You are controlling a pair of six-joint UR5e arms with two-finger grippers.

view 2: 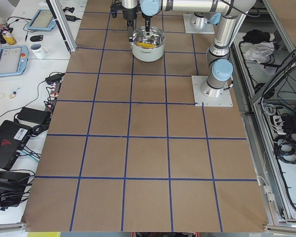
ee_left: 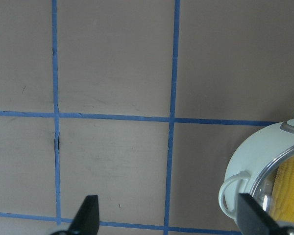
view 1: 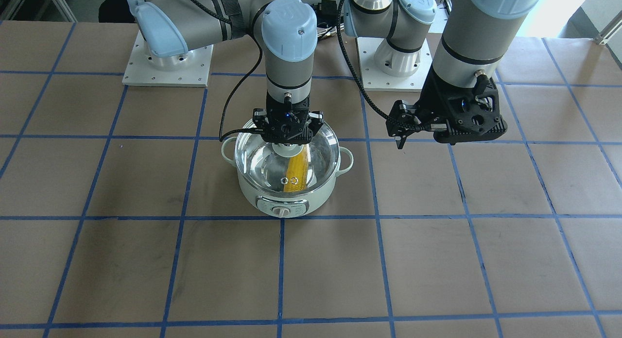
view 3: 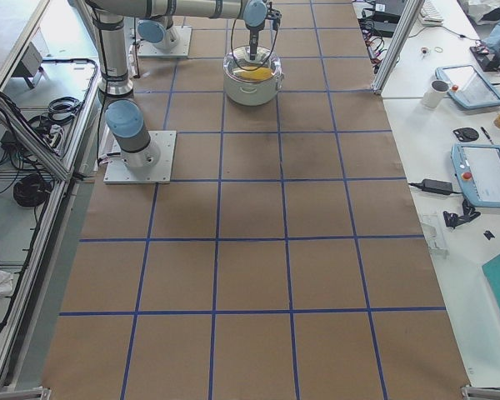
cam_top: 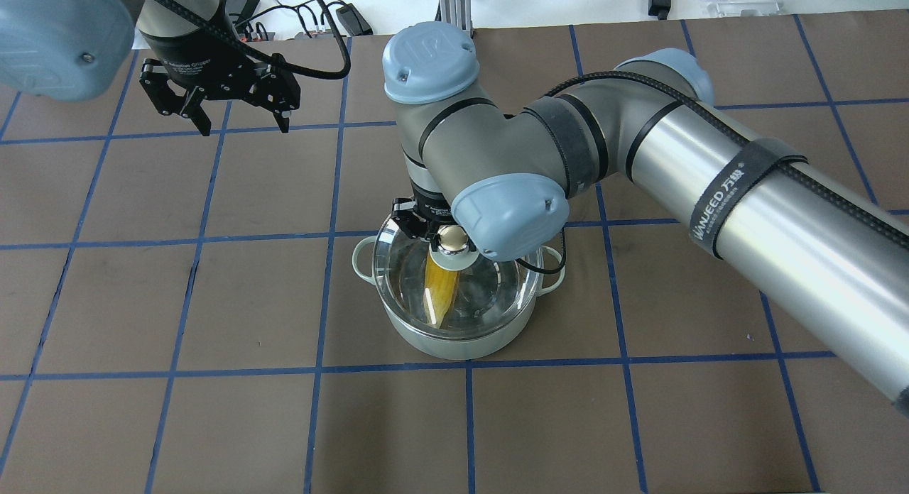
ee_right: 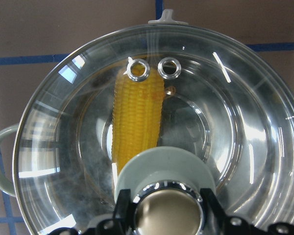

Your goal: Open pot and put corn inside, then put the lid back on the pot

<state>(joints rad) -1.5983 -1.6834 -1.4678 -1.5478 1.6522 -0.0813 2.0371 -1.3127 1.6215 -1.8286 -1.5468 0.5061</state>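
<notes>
The mint-green pot [view 1: 282, 202] stands on the table with the glass lid [view 1: 318, 151] resting on its rim. The yellow corn [view 1: 296, 175] lies inside, seen through the glass, and also shows in the right wrist view [ee_right: 137, 122]. My right gripper [view 1: 287, 136] points straight down over the lid's centre. In the right wrist view its fingers [ee_right: 121, 208] sit against both sides of the shiny knob [ee_right: 166, 213]. My left gripper [cam_top: 243, 125] is open and empty, raised over bare table well off to the pot's side.
The table is brown paper with a blue tape grid [view 1: 282, 270]. Both arm base plates [view 1: 167, 66] stand at the robot's side. Desks with tablets, a mug and cables [view 2: 34, 49] lie beyond the table's far edge.
</notes>
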